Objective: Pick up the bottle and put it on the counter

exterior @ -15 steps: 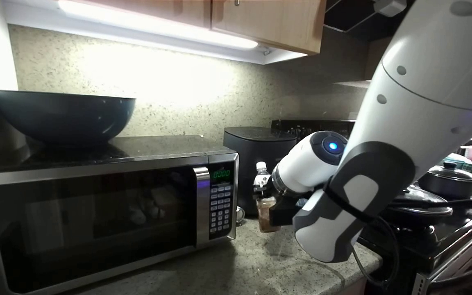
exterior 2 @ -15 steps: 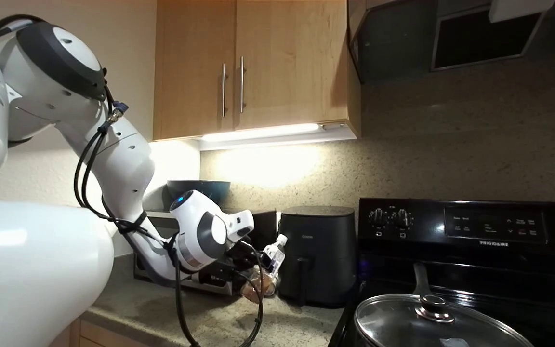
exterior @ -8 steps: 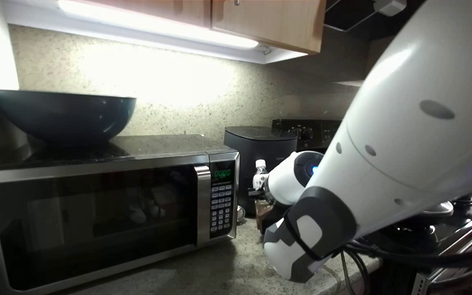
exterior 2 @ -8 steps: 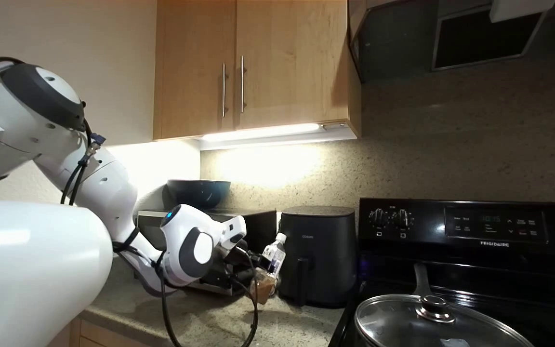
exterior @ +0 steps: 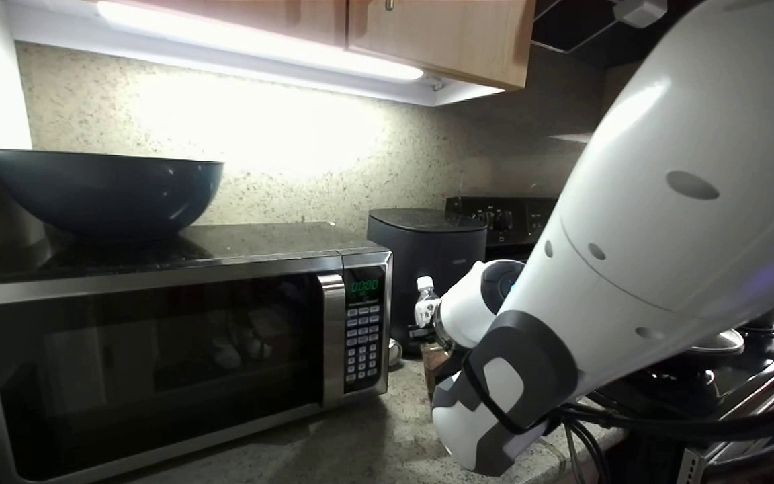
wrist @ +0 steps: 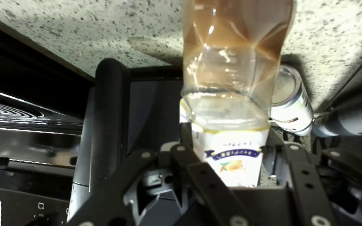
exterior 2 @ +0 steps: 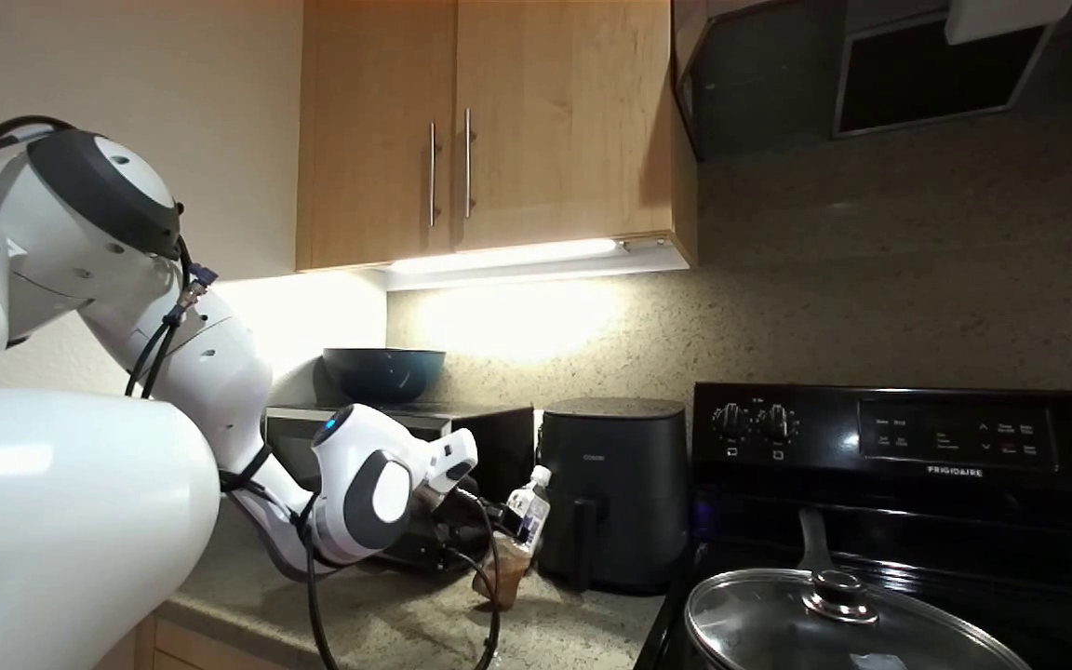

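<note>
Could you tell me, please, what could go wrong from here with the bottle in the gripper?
The bottle leans in an exterior view; if the gripper opens at this tilt, the bottle may tip over on the counter.
In the wrist view the can shows close beside it, so a sideways move might knock the can.

1. A big blue bowl (exterior: 103, 195) sits on top of the microwave (exterior: 172, 370).
2. Green numbers (exterior: 365, 286) glow on the front of the microwave.
3. A black air fryer (exterior 2: 620, 484) stands between the microwave and the black stove (exterior 2: 908, 493).
4. A pan (exterior 2: 814, 544) with a see-through lid (exterior 2: 759, 619) sits on the stove.
5. A little can (wrist: 291, 105) is near the air fryer.
6. A wooden cupboard (exterior 2: 564, 121) with two silver handles (exterior 2: 468, 163) is up high, and a bright light (exterior: 259, 40) shines under it.
</note>
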Controlling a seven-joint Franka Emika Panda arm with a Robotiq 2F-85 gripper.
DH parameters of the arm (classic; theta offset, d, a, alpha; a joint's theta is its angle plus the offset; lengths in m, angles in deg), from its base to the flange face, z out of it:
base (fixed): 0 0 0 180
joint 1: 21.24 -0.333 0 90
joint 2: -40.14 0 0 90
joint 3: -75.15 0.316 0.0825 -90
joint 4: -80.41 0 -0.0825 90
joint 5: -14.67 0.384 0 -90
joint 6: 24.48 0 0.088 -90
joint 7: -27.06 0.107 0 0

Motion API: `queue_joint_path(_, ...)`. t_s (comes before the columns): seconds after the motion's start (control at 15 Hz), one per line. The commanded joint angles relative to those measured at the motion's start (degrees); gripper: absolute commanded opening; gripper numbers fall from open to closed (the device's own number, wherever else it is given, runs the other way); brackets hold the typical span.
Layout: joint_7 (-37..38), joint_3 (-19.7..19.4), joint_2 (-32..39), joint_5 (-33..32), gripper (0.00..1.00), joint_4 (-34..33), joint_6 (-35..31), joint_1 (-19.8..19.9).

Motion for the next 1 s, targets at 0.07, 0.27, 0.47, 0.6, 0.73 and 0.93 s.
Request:
queue_joint_path(0.07, -1.70, 0.56, 2.28, 4.01, 0.28, -0.24, -1.92, -0.43)
queue_joint_path(0.27, -0.33, -1.84, 8.41, 10.50, 0.28, -2.78, -0.24, -4.44)
queue_joint_path(0.47, -1.65, 0.48, 3.92, 13.09, 0.28, -0.53, -0.51, -2.76)
queue_joint_path(0.6, -2.19, -0.26, 2.85, 15.54, 0.28, 2.05, -0.87, -2.98)
queue_joint_path(0.73, -2.73, -0.86, 2.20, 18.19, 0.28, 3.92, -0.75, -3.10)
queue_joint_path(0.93, -0.98, -3.80, 3.17, 19.11, 0.28, 7.33, 1.31, -5.32)
